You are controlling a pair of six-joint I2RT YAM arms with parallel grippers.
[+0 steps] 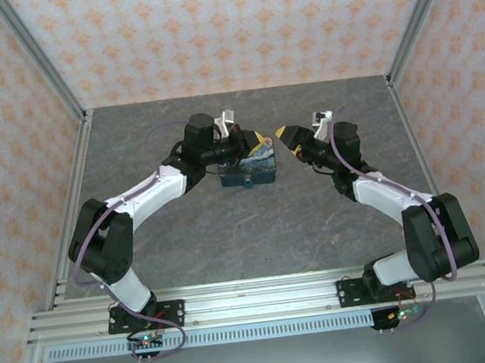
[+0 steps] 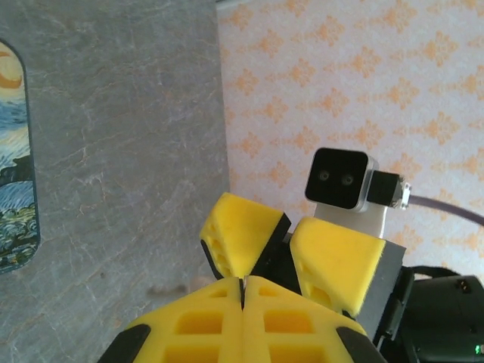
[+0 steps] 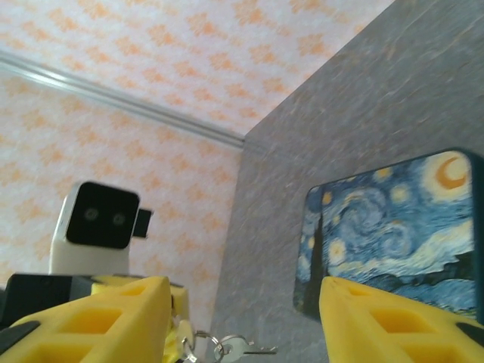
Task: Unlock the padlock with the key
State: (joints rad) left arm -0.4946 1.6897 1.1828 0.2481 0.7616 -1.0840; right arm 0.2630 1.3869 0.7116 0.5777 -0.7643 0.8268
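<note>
Toward the grey table's [image 1: 231, 235] far edge, the tiny pale metal key [image 3: 249, 349] lies crosswise in front of the right gripper's [image 3: 242, 287] 2 spread jaws. The left gripper [image 2: 242, 286], jaws pressed together, sits just beside.

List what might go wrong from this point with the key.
1. The key dangles on small rings beside the shut left fingers. What actually grips it is unclear, so it may swing or drop when that arm moves.
2. The open right fingers sit very near the left fingers, close to the starry box. A move by either arm could knock them together or bump the box.
</note>
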